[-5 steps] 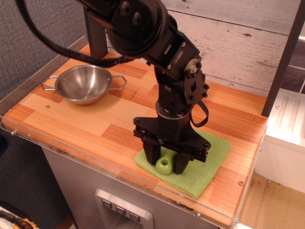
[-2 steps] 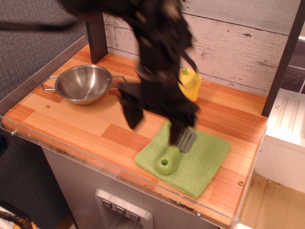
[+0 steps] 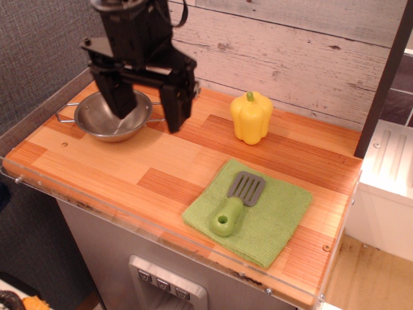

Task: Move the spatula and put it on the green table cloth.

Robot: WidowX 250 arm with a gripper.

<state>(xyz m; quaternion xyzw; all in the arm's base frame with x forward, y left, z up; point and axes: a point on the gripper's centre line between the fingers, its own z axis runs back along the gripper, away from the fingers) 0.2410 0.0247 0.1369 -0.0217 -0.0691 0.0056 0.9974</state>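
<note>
A shiny steel bowl with thin wire handles [image 3: 103, 116] sat at the far left of the striped wooden counter [image 3: 161, 161]. A yellow toy bell pepper with a green stem [image 3: 251, 117] stood upright near the whitewashed plank wall [image 3: 290, 51].

This is a toy play kitchen set up as a robot test bench. A butcher-block wooden counter [image 3: 161, 161] with a clear acrylic edge sits on a grey cabinet with push buttons at 6 o'clock. Whitewashed planks [image 3: 310, 51] back it at 12 o'clock. A steel bowl [image 3: 110, 116] sits at 10 o'clock, a plastic yellow pepper [image 3: 251, 116] (clearly a toy) nearer centre.
</note>
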